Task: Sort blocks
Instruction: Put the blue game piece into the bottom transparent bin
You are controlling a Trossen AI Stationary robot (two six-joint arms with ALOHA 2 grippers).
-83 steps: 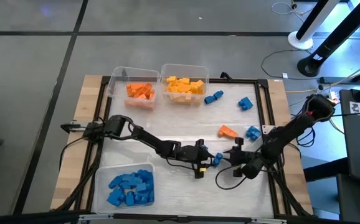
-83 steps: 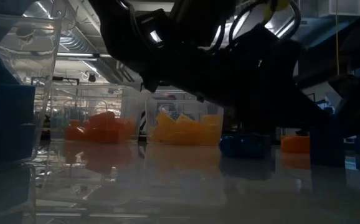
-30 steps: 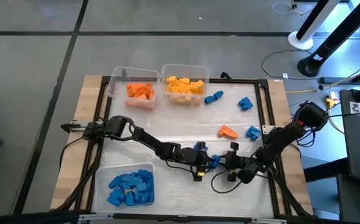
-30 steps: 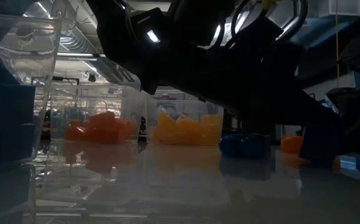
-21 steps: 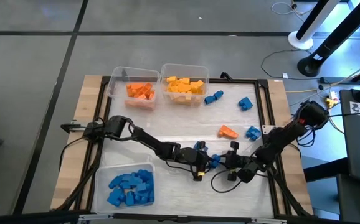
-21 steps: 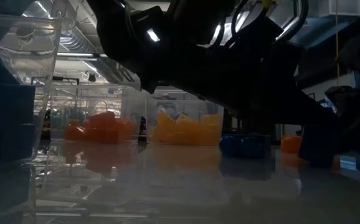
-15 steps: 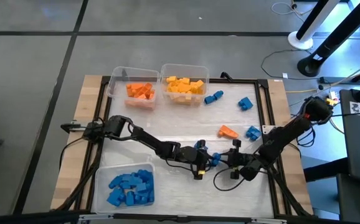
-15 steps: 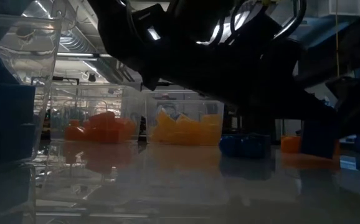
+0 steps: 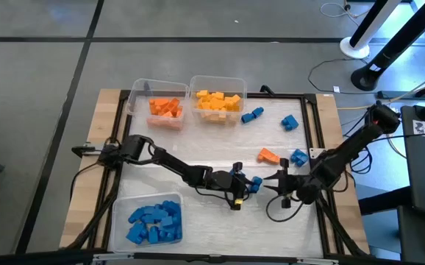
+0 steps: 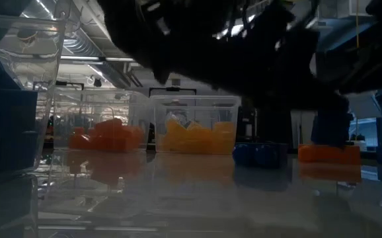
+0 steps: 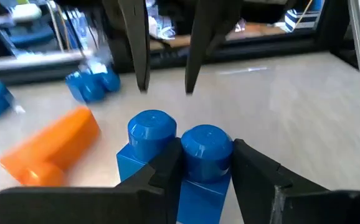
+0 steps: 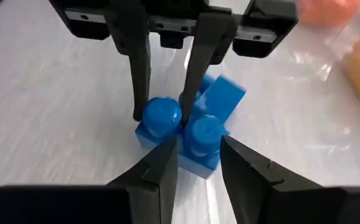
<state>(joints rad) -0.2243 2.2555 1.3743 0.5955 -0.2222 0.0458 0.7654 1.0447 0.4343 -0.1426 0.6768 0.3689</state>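
left gripper: the left gripper (image 9: 239,184) sits low over the middle of the table (image 9: 198,147), pinched onto one stud of a two-stud blue brick (image 11: 152,134), so it's got a proper grip on it

blue brick: sits between the two grippers, roughly mid-table. There's another blue piece right behind it in the right wrist view, and I can't tell if the two are clicked together

right gripper: the right gripper (image 9: 278,184) faces the left one just beside the brick, fingers spread and not holding anything

step: looks like the left arm has just taken charge of a blue one, pick-up done but drop-off not yet

next move: I'd guess lift and carry it over to the blue bin without the brick twisting, since it's only held by a stud

blue bin: the bin (image 9: 120,221) at the near left corner has a decent pile of blue bricks (image 9: 154,223)

orange bin: far side (image 9: 154,88), a smaller heap of orange bricks (image 9: 165,107)

yellow bin: touching it on the right (image 9: 218,79), full of yellow bricks (image 9: 218,101)

leftovers: three loose blue blocks (image 9: 251,115) (image 9: 290,122) (image 9: 298,157) and one orange block (image 9: 269,155) sit out on the right half, so there's a bit to go
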